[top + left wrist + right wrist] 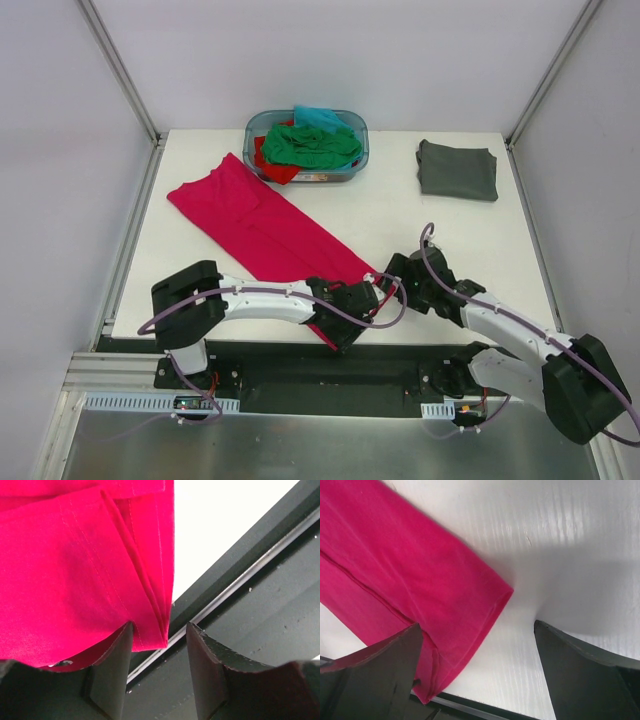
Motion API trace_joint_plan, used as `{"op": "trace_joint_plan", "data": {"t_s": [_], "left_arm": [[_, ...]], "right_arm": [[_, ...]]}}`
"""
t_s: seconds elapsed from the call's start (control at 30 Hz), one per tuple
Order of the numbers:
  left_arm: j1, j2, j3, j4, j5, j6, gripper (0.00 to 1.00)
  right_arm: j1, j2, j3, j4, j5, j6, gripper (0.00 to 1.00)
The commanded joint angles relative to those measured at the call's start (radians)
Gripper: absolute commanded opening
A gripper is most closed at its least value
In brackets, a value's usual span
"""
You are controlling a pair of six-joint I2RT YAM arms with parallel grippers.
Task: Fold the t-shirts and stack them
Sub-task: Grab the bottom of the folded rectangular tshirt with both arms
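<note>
Left gripper (160,626) and right gripper (477,626), 2 gaping, sit at 1 pink t-shirt (250,220) of 5.

Basket (249,138) blocks far edge; bare table (400,215) btwn pink shirt (250,225), grey shirt (457,170) passable.

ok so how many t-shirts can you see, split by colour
crimson-pink t-shirt: 1
dark grey t-shirt: 1
green t-shirt: 1
red t-shirt: 1
teal t-shirt: 1
total: 5
</note>
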Motion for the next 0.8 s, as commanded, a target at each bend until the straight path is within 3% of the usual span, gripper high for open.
{"op": "trace_joint_plan", "data": {"t_s": [0.0,0.1,0.23,0.33,0.5,0.63,0.77], "left_arm": [[-0.002,0.046,0.030,0.011,-0.056,-0.009,0.44],[-0.002,0.067,0.029,0.009,-0.094,-0.024,0.35],[-0.002,0.078,0.029,0.009,-0.146,-0.044,0.22],[-0.002,0.081,0.029,0.008,-0.199,-0.053,0.00],[-0.002,0.047,0.021,0.008,-0.220,-0.072,0.00],[-0.002,-0.006,0.006,0.034,-0.206,-0.064,0.00],[-0.002,-0.055,-0.028,0.138,-0.081,-0.044,0.00]], "right_arm": [[-0.001,0.049,0.019,0.085,-0.068,0.033,0.98],[0.001,0.065,0.013,0.120,-0.082,0.041,0.99],[0.001,0.093,0.016,0.137,-0.080,0.045,0.92],[0.001,0.111,0.015,0.143,-0.054,0.064,0.85],[0.006,0.159,0.016,0.140,-0.028,0.065,0.65],[0.009,0.194,0.038,0.148,-0.019,0.033,0.34],[0.009,0.202,0.062,0.145,0.049,-0.021,0.14]]}}
